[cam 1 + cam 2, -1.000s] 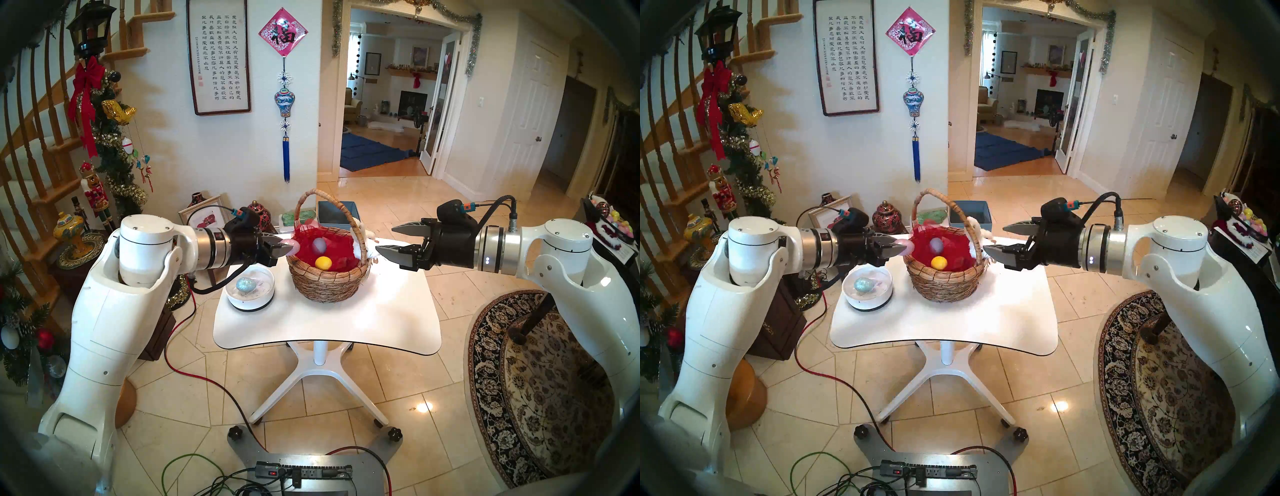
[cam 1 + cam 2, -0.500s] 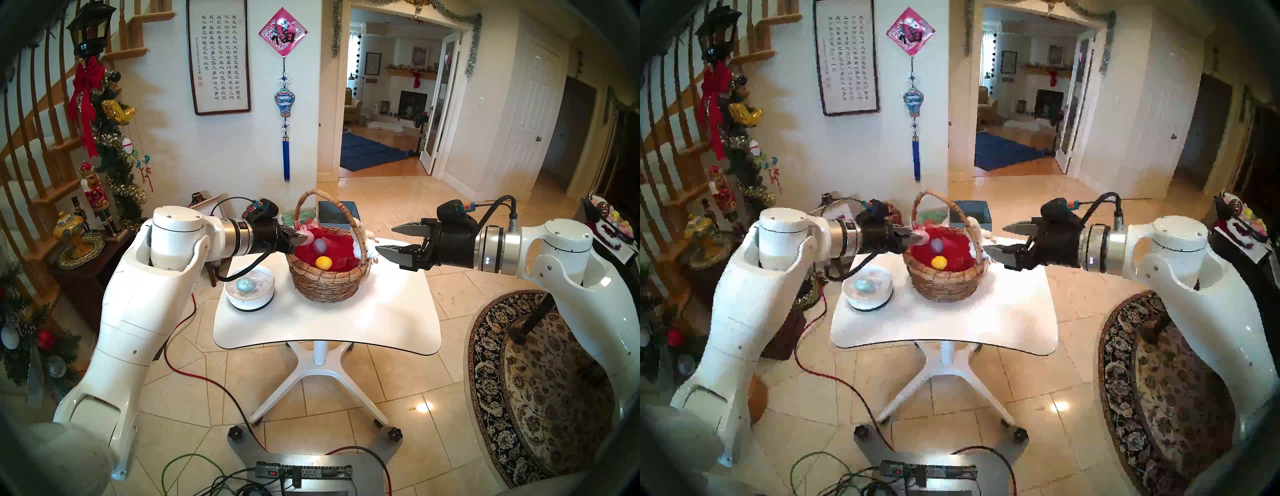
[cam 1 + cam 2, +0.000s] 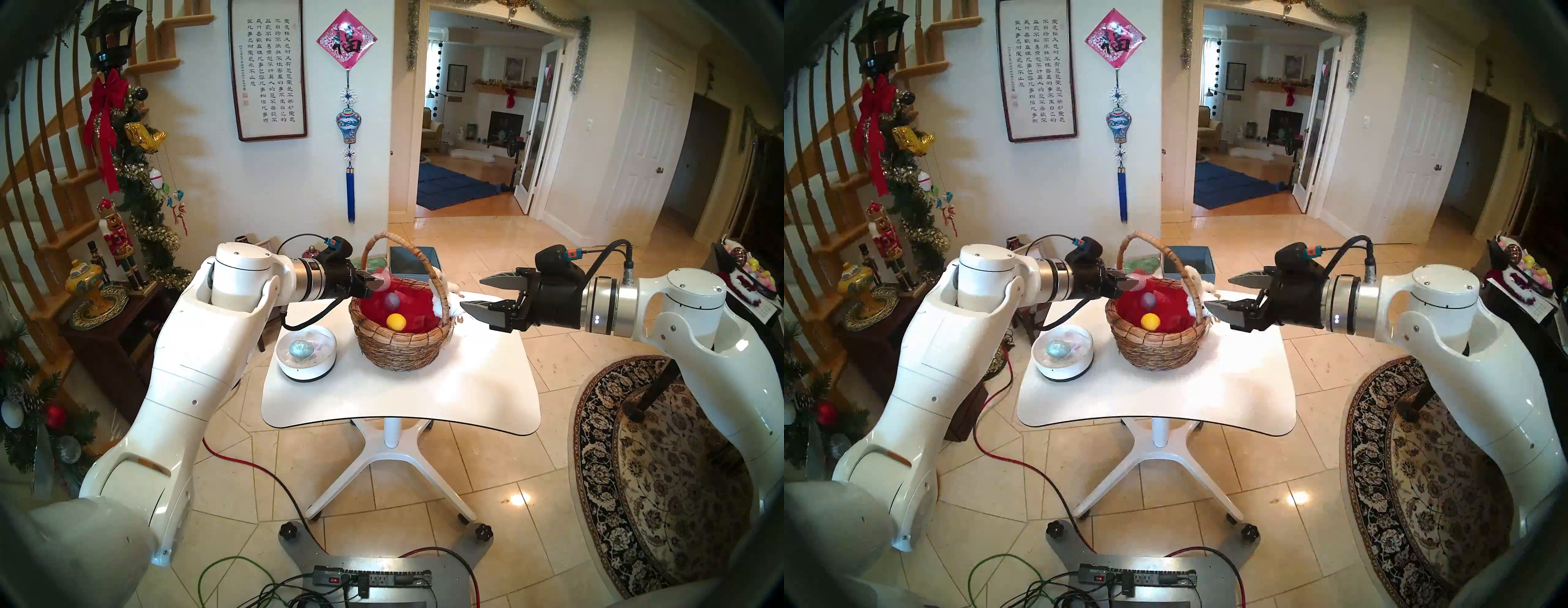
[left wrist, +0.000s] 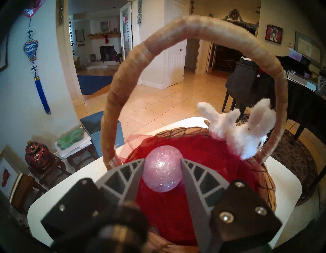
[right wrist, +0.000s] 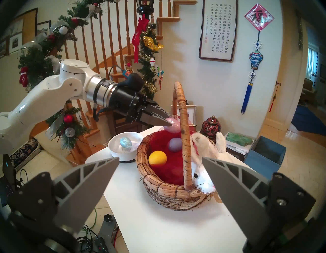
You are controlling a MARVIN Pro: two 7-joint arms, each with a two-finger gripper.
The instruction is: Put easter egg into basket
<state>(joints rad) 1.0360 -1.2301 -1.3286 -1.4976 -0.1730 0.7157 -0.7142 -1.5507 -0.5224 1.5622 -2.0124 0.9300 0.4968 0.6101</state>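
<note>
Left wrist only: pink glitter egg (image 4: 162,170) between left tool (image 4: 163,167) fingers.

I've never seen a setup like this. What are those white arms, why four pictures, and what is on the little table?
It is a robot with two white arms, each ending in a two-fingered tool. Two pictures come from cameras on its head and look down at the table; the other two come from a camera on each wrist. On the table stand a wicker basket lined in red, with a plush bunny on its rim, and a white bowl with a glittery blue egg. A yellow egg and a purple egg lie in the basket. The left tool holds a pink egg over the basket. The right tool is open, holding nothing.
</note>
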